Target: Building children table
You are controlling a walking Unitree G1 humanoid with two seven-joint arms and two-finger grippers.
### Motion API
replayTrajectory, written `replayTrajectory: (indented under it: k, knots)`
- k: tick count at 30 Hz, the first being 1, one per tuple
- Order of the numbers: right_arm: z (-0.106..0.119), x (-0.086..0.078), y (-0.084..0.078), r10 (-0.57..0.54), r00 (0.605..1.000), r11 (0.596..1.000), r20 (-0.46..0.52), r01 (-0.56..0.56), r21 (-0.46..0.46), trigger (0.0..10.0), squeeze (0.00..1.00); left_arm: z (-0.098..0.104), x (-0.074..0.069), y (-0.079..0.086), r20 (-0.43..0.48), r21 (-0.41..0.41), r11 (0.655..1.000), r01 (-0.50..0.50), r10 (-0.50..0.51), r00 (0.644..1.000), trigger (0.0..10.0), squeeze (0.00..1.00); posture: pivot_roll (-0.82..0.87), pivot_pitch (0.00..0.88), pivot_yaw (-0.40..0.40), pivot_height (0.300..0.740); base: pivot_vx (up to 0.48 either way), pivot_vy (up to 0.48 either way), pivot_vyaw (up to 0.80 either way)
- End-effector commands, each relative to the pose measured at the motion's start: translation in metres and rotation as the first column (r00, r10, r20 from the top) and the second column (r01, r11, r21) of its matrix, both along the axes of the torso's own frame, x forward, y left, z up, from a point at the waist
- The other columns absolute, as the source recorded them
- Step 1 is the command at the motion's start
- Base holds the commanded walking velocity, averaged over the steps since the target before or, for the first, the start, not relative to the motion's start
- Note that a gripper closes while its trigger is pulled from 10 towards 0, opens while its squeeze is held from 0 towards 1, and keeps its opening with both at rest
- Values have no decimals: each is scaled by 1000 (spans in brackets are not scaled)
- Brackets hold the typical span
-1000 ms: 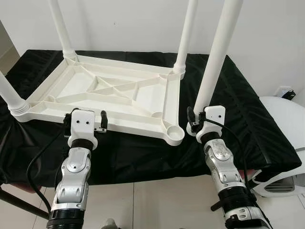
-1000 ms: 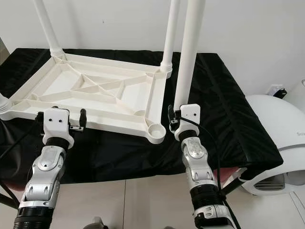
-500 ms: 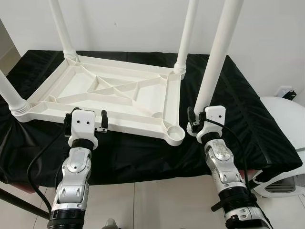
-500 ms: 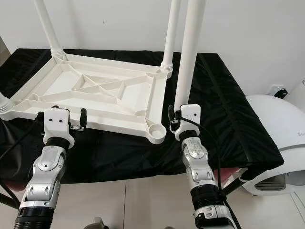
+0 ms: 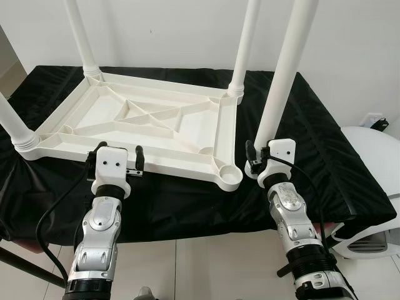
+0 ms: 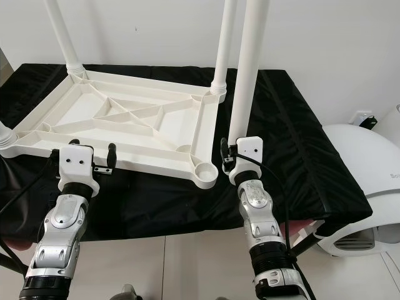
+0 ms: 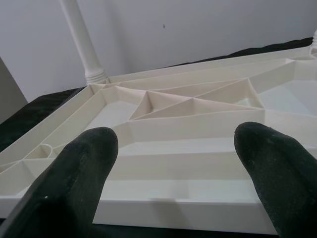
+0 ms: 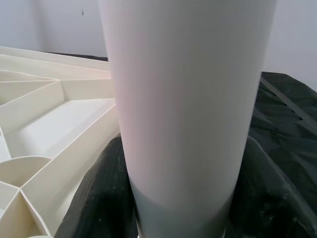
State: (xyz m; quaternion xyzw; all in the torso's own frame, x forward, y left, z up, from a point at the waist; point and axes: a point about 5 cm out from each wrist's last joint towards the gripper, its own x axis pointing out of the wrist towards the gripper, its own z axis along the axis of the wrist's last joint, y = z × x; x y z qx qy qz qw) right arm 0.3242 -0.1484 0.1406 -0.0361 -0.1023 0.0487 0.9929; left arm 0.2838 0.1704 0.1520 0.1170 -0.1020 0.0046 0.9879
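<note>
The white tabletop (image 5: 150,125) lies inverted on the black-covered table (image 5: 325,150), three legs fitted. The right gripper (image 5: 257,161) clamps the loose fourth leg (image 5: 284,69) upright beside the empty near-right corner socket (image 5: 230,174). The left gripper (image 5: 119,164), fingers (image 7: 74,178) spread, sits at the tabletop's near edge.

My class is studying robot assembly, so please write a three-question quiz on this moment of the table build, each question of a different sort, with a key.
1. True or false: the right gripper is shut on the loose leg.
2. How many legs already stand in the upturned tabletop?
3. Which corner socket is open? A) near the right gripper B) the far left one C) none

Key
1. True: its fingers flank the leg.
2. Three.
3. A. The left gripper is open at the tabletop's near edge.
</note>
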Motion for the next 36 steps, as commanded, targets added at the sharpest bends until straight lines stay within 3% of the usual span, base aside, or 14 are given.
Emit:
replayTrajectory:
  k: [1,9,13,17,20,25,30,31,33,35,36]
  knots:
    - [2,1,-1,-8,1000,1000,13,8,5,10000,0,-1,-3,-5,7,-6,1000,28,-28,1000,10000,0,101,97,-34,740,0,0,0]
    - [1,1,-1,-9,1000,1000,11,9,6,10000,0,-3,-12,-20,8,14,987,157,-157,988,10000,0,103,100,-34,740,0,0,0]
    - [3,2,-2,-8,1000,1000,16,8,-4,10000,0,-10,-27,-37,-7,67,946,319,-319,948,10000,0,98,111,-28,740,0,0,0]
    - [3,3,-3,-8,1000,1000,18,8,-8,10000,0,-12,-31,-40,-12,85,928,362,-363,932,10000,0,97,111,-28,740,0,0,0]
    - [8,8,-5,3,999,999,34,-2,-43,10000,0,-15,-44,-49,-24,137,869,475,-476,879,10000,0,91,130,-17,740,0,0,0]
    - [10,12,-6,9,999,998,37,-7,-57,10000,0,-16,-50,-52,-33,160,835,527,-529,848,10000,0,96,136,-15,740,0,0,0]
    - [14,21,-6,13,999,998,37,-10,-69,10000,0,-13,-71,-58,-71,215,713,667,-670,739,10000,0,111,148,-11,740,0,0,0]
    - [14,21,-6,13,999,998,37,-10,-69,10000,0,-13,-71,-58,-71,215,713,667,-670,739,10000,0,111,148,-11,740,0,0,0]
    - [14,22,-5,13,999,998,38,-11,-63,10000,0,-13,-78,-58,-95,230,663,712,-713,695,10000,0,121,148,-12,740,0,0,0]
    - [14,22,-5,13,999,998,38,-11,-63,10000,0,-13,-78,-58,-95,230,663,712,-713,695,10000,0,121,148,-12,740,0,0,0]
    - [14,22,-4,14,999,998,37,-12,-61,10000,0,-14,-81,-57,-109,236,641,730,-729,676,10000,0,122,149,-12,740,0,0,0]
